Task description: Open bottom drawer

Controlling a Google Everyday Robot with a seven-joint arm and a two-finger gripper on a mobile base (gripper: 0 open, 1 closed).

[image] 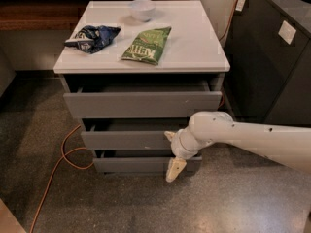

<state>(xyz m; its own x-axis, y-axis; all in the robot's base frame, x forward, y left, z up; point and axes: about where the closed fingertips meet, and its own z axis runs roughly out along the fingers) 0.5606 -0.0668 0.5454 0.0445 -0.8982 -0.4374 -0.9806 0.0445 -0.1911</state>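
Observation:
The bottom drawer (136, 164) is the lowest grey front of the white-topped cabinet (194, 42). It stands slightly forward, with a dark gap above it. My gripper (173, 165) hangs from the white arm that comes in from the right. It is right in front of the drawer's right part. One cream fingertip (174, 170) points down over the drawer front, and another shows above at the middle drawer (126, 140). The top drawer (141, 104) is pulled out a little.
On the cabinet top lie a green chip bag (147, 44), a blue chip bag (93, 37) and a white bowl (143, 9). An orange cable (58, 169) loops on the floor at the left. A dark cabinet (272, 62) stands at the right.

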